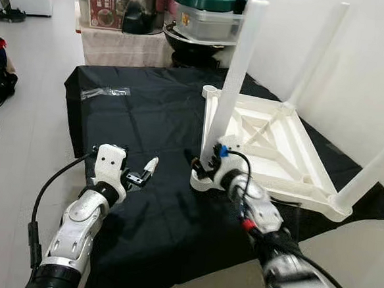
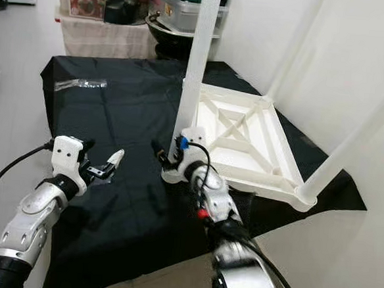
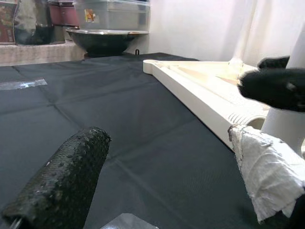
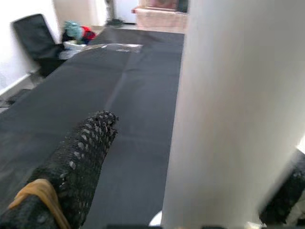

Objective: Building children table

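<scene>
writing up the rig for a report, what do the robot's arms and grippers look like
Both arms are silver segmented shells with black joints and ribbed black cuffs. The left gripper has a white housing, a loose black cable, and one finger wrapped in white tape. The right gripper carries blue and red connectors. The fingers are black and pebbled.

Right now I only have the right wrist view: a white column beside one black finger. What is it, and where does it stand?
Observer: It is a table leg, upright in the near left corner of the upturned table. The right pincer straddles its base, not closed on it.
Operator: Are the other legs in?
Observer: Two more stand on the table's right side; the far left socket is empty.
Operator: Where is my left arm?
Observer: The left pincer hovers open over the black cloth, apart from the table.
</scene>
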Controlling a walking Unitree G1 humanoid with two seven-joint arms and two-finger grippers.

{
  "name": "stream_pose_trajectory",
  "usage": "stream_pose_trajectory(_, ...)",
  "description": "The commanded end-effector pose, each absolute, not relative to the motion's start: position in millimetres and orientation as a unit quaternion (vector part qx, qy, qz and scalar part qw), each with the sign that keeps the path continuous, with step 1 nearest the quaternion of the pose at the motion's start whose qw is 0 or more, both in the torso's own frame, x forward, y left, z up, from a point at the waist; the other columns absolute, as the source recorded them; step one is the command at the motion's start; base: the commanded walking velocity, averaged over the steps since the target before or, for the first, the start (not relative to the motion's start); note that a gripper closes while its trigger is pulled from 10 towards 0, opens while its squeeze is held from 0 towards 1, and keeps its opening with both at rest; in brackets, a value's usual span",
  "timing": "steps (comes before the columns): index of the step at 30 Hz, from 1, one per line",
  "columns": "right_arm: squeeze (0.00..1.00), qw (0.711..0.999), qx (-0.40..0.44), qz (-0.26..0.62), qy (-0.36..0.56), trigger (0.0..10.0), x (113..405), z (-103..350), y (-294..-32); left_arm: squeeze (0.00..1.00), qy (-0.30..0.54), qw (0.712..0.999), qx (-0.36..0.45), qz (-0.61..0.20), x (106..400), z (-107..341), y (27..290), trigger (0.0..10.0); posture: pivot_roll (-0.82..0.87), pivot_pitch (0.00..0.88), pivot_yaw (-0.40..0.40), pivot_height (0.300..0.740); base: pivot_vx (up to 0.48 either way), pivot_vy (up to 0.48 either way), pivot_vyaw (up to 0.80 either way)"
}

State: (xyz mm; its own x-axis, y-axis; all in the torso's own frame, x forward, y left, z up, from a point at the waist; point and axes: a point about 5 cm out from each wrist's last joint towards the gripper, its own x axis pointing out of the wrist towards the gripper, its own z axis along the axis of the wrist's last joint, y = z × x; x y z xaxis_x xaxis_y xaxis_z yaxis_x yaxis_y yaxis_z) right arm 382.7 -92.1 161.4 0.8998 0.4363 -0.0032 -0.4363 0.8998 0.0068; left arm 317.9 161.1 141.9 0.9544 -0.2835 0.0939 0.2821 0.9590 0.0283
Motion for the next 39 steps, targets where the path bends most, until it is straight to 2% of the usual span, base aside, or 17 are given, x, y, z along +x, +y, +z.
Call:
stream_pose_trajectory(1, 0.00, 0.981, 0.009, 0.196, 0.008, 10.0, 386, 159, -95, 0.00, -0.044, 0.989, 0.010, -0.142, 316, 141, 160, 10.0, 0.16, 0.000, -0.179, 0.740, 0.000, 0.000, 0.00)
stream_pose_trajectory(2, 0.00, 0.982, 0.011, 0.187, 0.010, 8.7, 388, 159, -96, 0.00, -0.045, 0.989, 0.011, -0.141, 315, 141, 160, 10.0, 0.16, 0.000, -0.179, 0.740, 0.000, 0.000, 0.00)
stream_pose_trajectory(4, 0.00, 0.984, 0.012, 0.175, 0.017, 8.7, 389, 158, -96, 0.00, -0.047, 0.989, 0.010, -0.139, 314, 141, 160, 10.0, 0.17, 0.000, -0.189, 0.740, 0.000, 0.000, 0.00)
stream_pose_trajectory(5, 0.00, 0.986, 0.013, 0.162, 0.023, 2.5, 391, 158, -96, 0.00, -0.047, 0.990, 0.010, -0.135, 312, 141, 162, 10.0, 0.18, 0.000, -0.191, 0.740, 0.000, 0.000, 0.00)
stream_pose_trajectory(6, 0.00, 0.988, 0.014, 0.150, 0.026, 2.5, 392, 157, -97, 0.00, -0.046, 0.990, 0.010, -0.132, 310, 140, 163, 10.0, 0.18, 0.000, -0.195, 0.740, 0.000, 0.000, 0.00)
stream_pose_trajectory(7, 0.00, 0.991, 0.014, 0.134, 0.029, 0.0, 393, 156, -100, 0.00, -0.046, 0.990, 0.010, -0.131, 309, 140, 163, 10.0, 0.19, 0.000, -0.196, 0.740, 0.000, 0.000, 0.00)
stream_pose_trajectory(22, 0.00, 0.996, 0.003, -0.065, 0.067, 0.0, 382, 125, -171, 0.00, -0.039, 0.988, 0.017, -0.147, 313, 138, 157, 10.0, 0.10, 0.000, -0.137, 0.740, 0.000, 0.000, 0.00)
stream_pose_trajectory(25, 0.00, 0.984, 0.000, -0.170, 0.054, 0.0, 364, 115, -209, 0.00, -0.036, 0.988, 0.016, -0.152, 314, 137, 155, 10.0, 0.09, 0.000, -0.136, 0.740, 0.000, 0.000, 0.00)
stream_pose_trajectory(26, 0.00, 0.965, -0.002, -0.256, 0.064, 0.0, 348, 105, -235, 0.00, -0.034, 0.987, 0.017, -0.154, 313, 136, 153, 10.0, 0.09, 0.000, -0.133, 0.740, 0.000, 0.000, 0.00)
stream_pose_trajectory(27, 0.00, 0.965, -0.002, -0.256, 0.064, 0.0, 348, 105, -235, 0.00, -0.034, 0.987, 0.017, -0.154, 313, 136, 153, 10.0, 0.09, 0.000, -0.133, 0.740, 0.000, 0.000, 0.00)
stream_pose_trajectory(28, 0.00, 0.927, 0.002, -0.367, 0.072, 0.0, 324, 96, -262, 0.00, -0.031, 0.988, 0.015, -0.152, 312, 134, 153, 10.0, 0.09, 0.000, -0.132, 0.740, 0.000, 0.000, 0.00)
stream_pose_trajectory(29, 0.00, 0.927, 0.002, -0.367, 0.072, 0.0, 324, 96, -262, 0.00, -0.031, 0.988, 0.015, -0.152, 312, 134, 153, 10.0, 0.09, 0.000, -0.132, 0.740, 0.000, 0.000, 0.00)
stream_pose_trajectory(30, 0.00, 0.898, -0.002, -0.433, 0.073, 0.0, 306, 92, -277, 0.00, -0.028, 0.988, 0.016, -0.152, 311, 133, 152, 10.0, 0.08, 0.000, -0.127, 0.740, 0.000, 0.000, 0.00)
stream_pose_trajectory(32, 0.00, 0.882, -0.004, -0.467, 0.071, 0.0, 296, 92, -282, 0.00, -0.025, 0.988, 0.017, -0.154, 310, 132, 151, 10.0, 0.07, 0.000, -0.122, 0.740, 0.000, 0.000, 0.00)
stream_pose_trajectory(37, 0.00, 0.894, 0.007, -0.444, 0.057, 0.0, 307, 104, -268, 0.00, -0.022, 0.985, 0.022, -0.170, 310, 130, 147, 10.0, 0.06, 0.000, -0.107, 0.740, 0.000, 0.000, 0.00)
stream_pose_trajectory(38, 0.00, 0.914, 0.021, -0.402, 0.052, 5.4, 320, 110, -256, 0.00, -0.022, 0.984, 0.024, -0.174, 312, 130, 145, 10.0, 0.05, 0.000, -0.101, 0.740, 0.000, 0.000, 0.00)
stream_pose_trajectory(39, 0.00, 0.914, 0.021, -0.402, 0.052, 5.4, 320, 110, -256, 0.00, -0.022, 0.984, 0.024, -0.174, 312, 130, 145, 10.0, 0.05, 0.000, -0.101, 0.740, 0.000, 0.000, 0.00)
